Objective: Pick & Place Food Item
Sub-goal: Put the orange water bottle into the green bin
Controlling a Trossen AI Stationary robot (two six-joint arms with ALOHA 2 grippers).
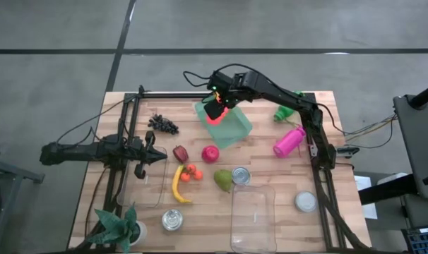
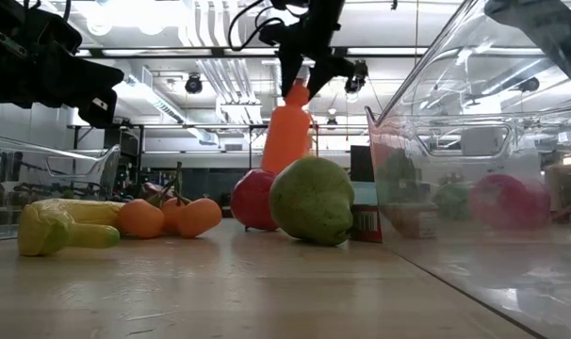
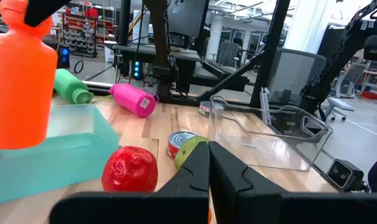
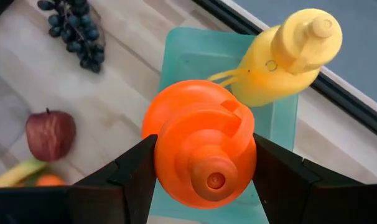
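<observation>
Starting at the near edge of the worktop (image 1: 284, 233): passing a clear tub (image 1: 235, 206), a pear (image 1: 222, 180) and a can (image 1: 241, 176), with a banana (image 1: 176, 185) and small tomatoes (image 1: 191, 173) just beside them.

Moving a little farther in: finding the left end effector (image 1: 157, 156) waiting at the left side, fingers pressed together and holding nothing, pointing across towards a dark apple (image 1: 180, 153) and a red apple (image 1: 210, 154).

Reaching the task's thing next: gripping an orange bottle (image 4: 201, 140) in the right end effector (image 4: 204, 158), one finger clamped on each side just under the cap. Keeping the bottle's long axis upright, cap towards the wrist and base towards the worktop. Hanging it directly over a teal tray (image 4: 195, 53), where a yellow bottle (image 4: 288, 56) is standing upright towards the far wall.

Not being able to tell whether the base is touching the tray floor, with the apple and pear blocking it in the low view.

Judging the coming move as a straight descent and release: tray lying right below the bottle, open floor on the side away from the yellow bottle, right arm alone placed for it, left arm well apart.

Ending at the far side: grapes (image 1: 163, 125) to the left, a green bottle (image 1: 284, 111) and a pink bottle (image 1: 289, 141) to the right.
</observation>
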